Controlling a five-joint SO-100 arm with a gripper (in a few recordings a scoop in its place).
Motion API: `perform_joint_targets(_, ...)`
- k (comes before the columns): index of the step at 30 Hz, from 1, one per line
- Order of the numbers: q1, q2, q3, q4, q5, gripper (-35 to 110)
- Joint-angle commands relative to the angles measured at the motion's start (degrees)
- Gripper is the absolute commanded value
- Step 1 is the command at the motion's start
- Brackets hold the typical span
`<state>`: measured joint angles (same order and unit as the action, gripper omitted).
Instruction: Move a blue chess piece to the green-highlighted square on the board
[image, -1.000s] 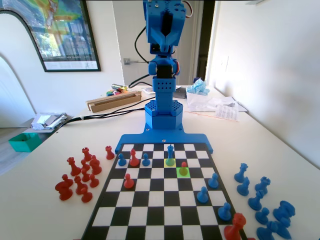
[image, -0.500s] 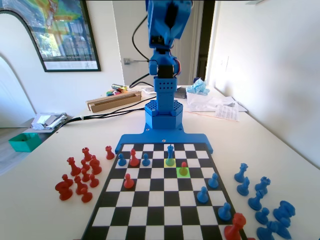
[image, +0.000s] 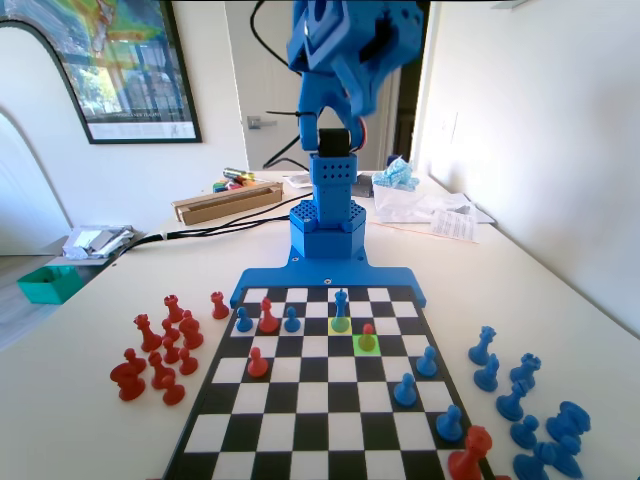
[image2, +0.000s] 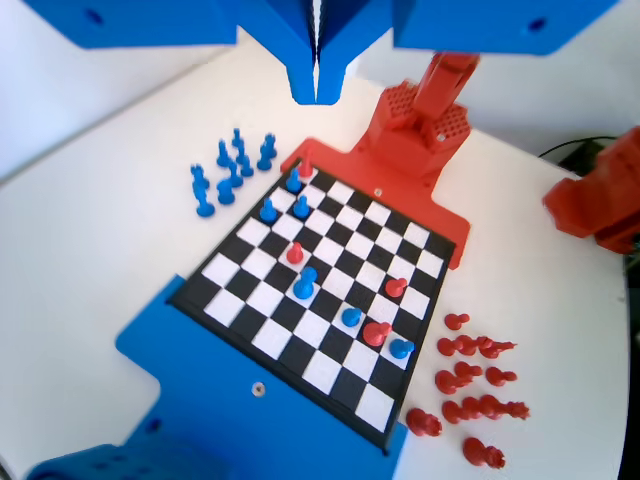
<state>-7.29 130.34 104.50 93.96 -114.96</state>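
Observation:
The blue chess piece (image: 341, 304) stands upright on the paler yellow-green square (image: 340, 324), in the second row from the arm's base. Diagonally in front of it on the right, the green-highlighted square (image: 367, 347) carries a red pawn (image: 367, 335). In the wrist view the blue chess piece (image2: 304, 284) stands mid-board with that red pawn (image2: 295, 253) just beyond it. My gripper (image2: 317, 95) hangs high over the board (image2: 340, 395), its jaws pressed together with nothing between them. The blue arm (image: 345, 50) is raised high above its base.
Blue pawns (image: 405, 389) and red pieces (image: 268, 316) stand elsewhere on the board. Spare red pieces (image: 160, 350) are grouped left of it, spare blue pieces (image: 520, 400) to its right. A tall red piece (image: 470, 455) stands at the near right corner. A box (image: 228, 200) and papers (image: 430, 210) lie behind the arm.
The arm's upper part has swung and tilted toward the right at the top of the fixed view. No piece on the board has moved.

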Motion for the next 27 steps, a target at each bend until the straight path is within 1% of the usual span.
perform_joint_targets(1,-0.6,-7.2,-2.4,-3.5,-1.6,1)
perform_joint_targets(5,-0.2,-16.9,-4.2,-4.5,-1.4,1)
perform_joint_targets(10,2.9,-27.7,-7.2,-3.0,-5.0,1)
perform_joint_targets(16,5.5,-34.5,-6.0,-7.3,-5.5,2)
perform_joint_targets(19,6.9,-35.3,-3.2,-11.3,-5.2,5)
perform_joint_targets(23,7.8,-36.0,2.5,-21.0,-4.0,10)
perform_joint_targets(27,7.4,-36.4,5.1,-25.8,-2.7,12)
